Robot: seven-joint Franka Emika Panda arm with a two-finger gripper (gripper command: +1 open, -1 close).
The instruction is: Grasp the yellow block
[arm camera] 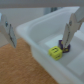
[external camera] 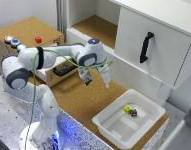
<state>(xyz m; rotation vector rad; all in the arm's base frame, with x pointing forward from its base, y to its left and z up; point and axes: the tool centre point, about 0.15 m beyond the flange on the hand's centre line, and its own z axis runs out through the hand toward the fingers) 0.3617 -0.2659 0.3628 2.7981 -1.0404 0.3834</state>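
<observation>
The tiny bright yellow cube (external camera: pixel 127 108) sits inside a white plastic tray (external camera: pixel 110 125), touching a dark purplish cube (external camera: pixel 134 113). The claw (external camera: pixel 96 81) hangs released, well apart above the cork tabletop (external camera: pixel 80 100). Descending, a finger could strike the tray wall or pinch the dark cube.
</observation>
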